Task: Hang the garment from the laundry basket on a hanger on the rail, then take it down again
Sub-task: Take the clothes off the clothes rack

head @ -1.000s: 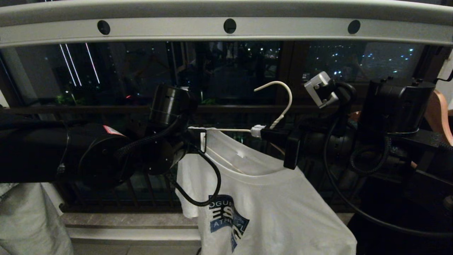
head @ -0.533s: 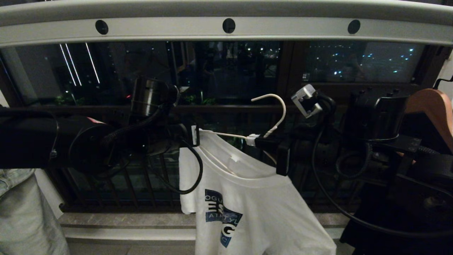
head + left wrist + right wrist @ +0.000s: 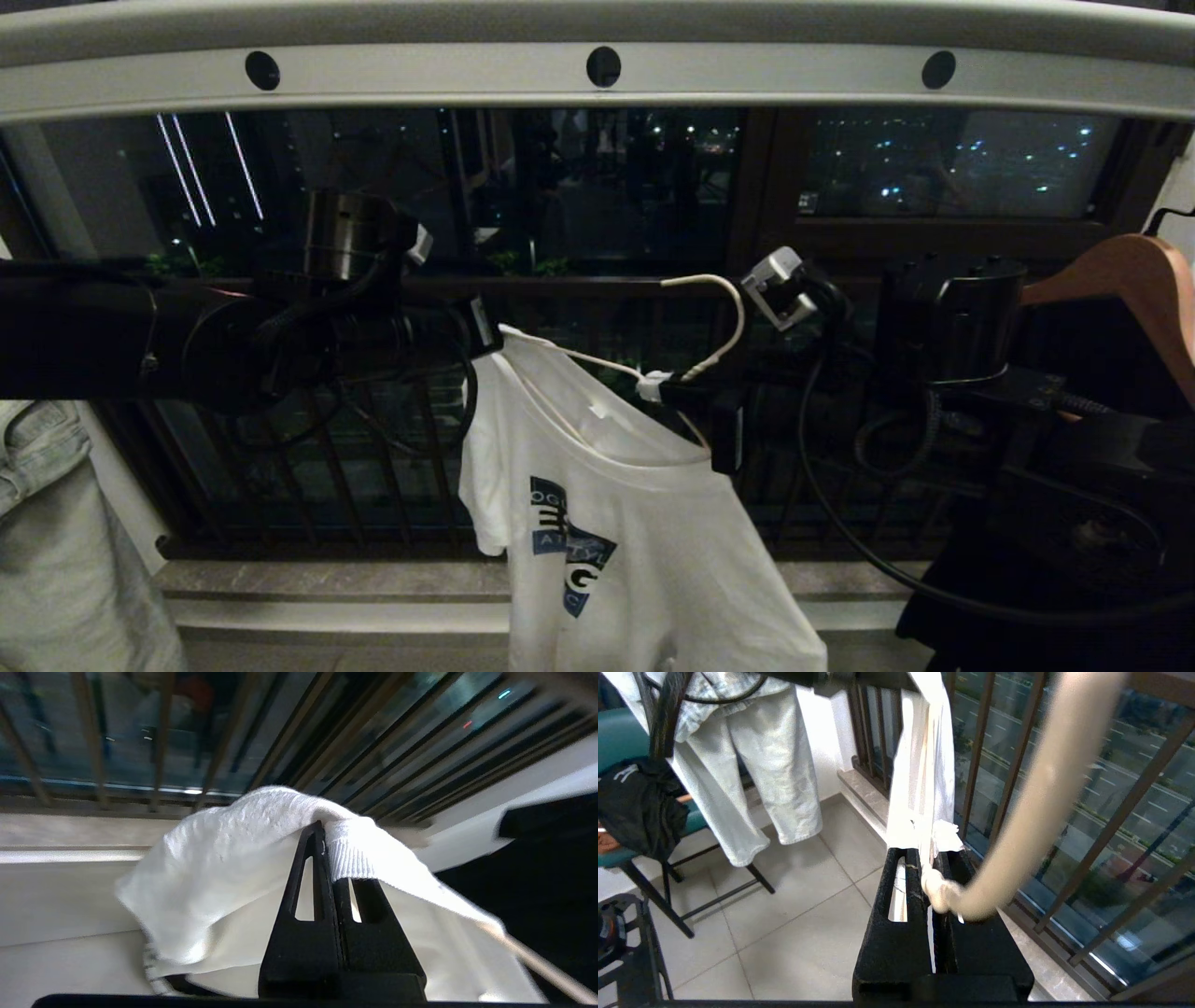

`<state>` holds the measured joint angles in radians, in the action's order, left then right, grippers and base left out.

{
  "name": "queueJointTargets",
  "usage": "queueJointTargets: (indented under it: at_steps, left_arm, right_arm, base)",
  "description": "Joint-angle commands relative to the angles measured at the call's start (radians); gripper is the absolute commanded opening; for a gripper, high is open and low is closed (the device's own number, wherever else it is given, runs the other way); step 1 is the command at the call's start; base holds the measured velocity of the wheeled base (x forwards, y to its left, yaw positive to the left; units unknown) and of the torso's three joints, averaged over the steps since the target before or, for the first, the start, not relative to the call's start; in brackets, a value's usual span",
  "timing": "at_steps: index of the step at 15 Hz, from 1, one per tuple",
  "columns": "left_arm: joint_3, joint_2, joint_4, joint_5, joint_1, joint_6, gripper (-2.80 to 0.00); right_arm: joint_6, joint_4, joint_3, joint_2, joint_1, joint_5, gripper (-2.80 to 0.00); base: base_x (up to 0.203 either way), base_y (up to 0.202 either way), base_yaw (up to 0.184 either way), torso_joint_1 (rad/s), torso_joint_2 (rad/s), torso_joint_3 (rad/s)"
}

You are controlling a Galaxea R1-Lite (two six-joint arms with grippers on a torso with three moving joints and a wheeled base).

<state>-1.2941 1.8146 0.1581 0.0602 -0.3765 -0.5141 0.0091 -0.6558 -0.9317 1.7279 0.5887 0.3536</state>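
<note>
Grey rail (image 3: 597, 79) overhead — dark window (image 3: 597, 187) (night lights).

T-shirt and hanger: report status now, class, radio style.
Left tool shut on T-shirt shoulder. Right tool shut on hanger neck. Hook hangs below rail, not on it. Nothing in between.

My black left pincer (image 3: 483, 326) grips a white shirt (image 3: 644, 532) with blue-and-white print; beside my black right pincer (image 3: 656, 385), a white hanger (image 3: 724, 317), grey rail (image 3: 597, 70) above.
</note>
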Motion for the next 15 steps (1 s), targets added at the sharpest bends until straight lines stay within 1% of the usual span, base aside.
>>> queueJointTargets:
  at_steps: [1,2,4,5,6,7,8,9,11,15]
  left_arm:
    - [-0.025,0.022,0.001,0.003,0.013,-0.039,-2.80]
    - [-0.045,0.034,0.001,0.000,0.013,-0.098,-2.80]
    - [-0.071,0.054,0.001,-0.005,0.023,-0.143,-2.80]
    - [-0.077,0.059,0.002,-0.003,0.032,-0.151,-2.80]
    - [-0.094,0.072,0.003,-0.001,0.049,-0.174,-2.80]
    - [-0.115,0.086,0.003,-0.001,0.058,-0.219,-2.80]
    - [-0.139,0.105,0.003,-0.004,0.063,-0.277,-2.80]
    - [-0.150,0.121,0.003,-0.005,0.069,-0.298,-2.80]
    - [-0.160,0.144,0.003,-0.009,0.070,-0.307,-2.80]
    - [-0.163,0.172,0.005,-0.014,0.071,-0.300,-2.80]
  right_arm:
    - [0.000,-0.004,-0.004,0.024,0.000,0.002,-2.80]
    - [0.000,-0.004,-0.007,0.036,-0.001,0.001,-2.80]
    - [0.000,-0.004,-0.012,0.044,-0.001,-0.001,-2.80]
    - [0.000,-0.004,-0.013,0.048,-0.001,-0.002,-2.80]
    - [0.000,-0.001,-0.013,0.051,-0.001,-0.002,-2.80]
    - [0.000,0.018,-0.015,0.053,-0.001,-0.002,-2.80]
    - [0.000,0.033,-0.020,0.053,-0.001,-0.002,-2.80]
    - [0.000,0.035,-0.022,0.051,-0.001,-0.002,-2.80]
    - [0.000,0.036,-0.021,0.050,-0.001,-0.002,-2.80]
    - [0.000,0.036,-0.018,0.027,-0.001,-0.001,-2.80]
  base:
    - [0.000,0.000,0.000,0.000,0.00,0.000]
    - [0.000,0.000,0.000,0.000,0.00,0.000]
    - [0.000,0.000,0.000,0.000,0.00,0.000]
    - [0.000,0.000,0.000,0.000,0.00,0.000]
    - [0.000,0.000,0.000,0.000,0.00,0.000]
    - [0.000,0.000,0.000,0.000,0.00,0.000]
    - [0.000,0.000,0.000,0.000,0.00,0.000]
    - [0.000,0.000,0.000,0.000,0.00,0.000]
    - [0.000,0.000,0.000,0.000,0.00,0.000]
    - [0.000,0.000,0.000,0.000,0.00,0.000]
